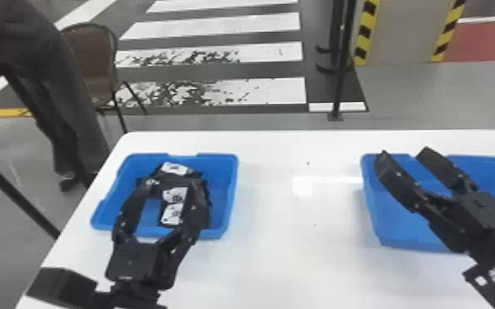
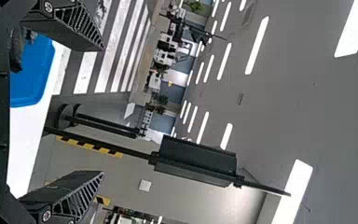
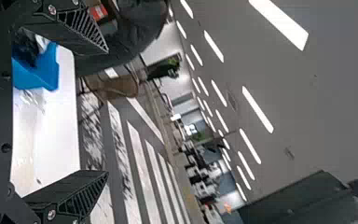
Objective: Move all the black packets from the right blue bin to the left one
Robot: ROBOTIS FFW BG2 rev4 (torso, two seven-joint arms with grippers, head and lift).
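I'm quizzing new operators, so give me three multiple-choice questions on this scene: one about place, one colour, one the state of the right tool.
1. Where are the black packets?
A) On the floor
B) In the left bin
C) Between the bins

2. What colour is the right bin?
A) Red
B) Yellow
C) Blue

3. How is the right tool?
A) Open
B) Shut

1 B: they lie within its walls.
2 C: its walls are blue.
3 A: a wide gap separates its fingertips.

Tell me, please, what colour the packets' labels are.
The labels are white with black marks, clearest in the head view.
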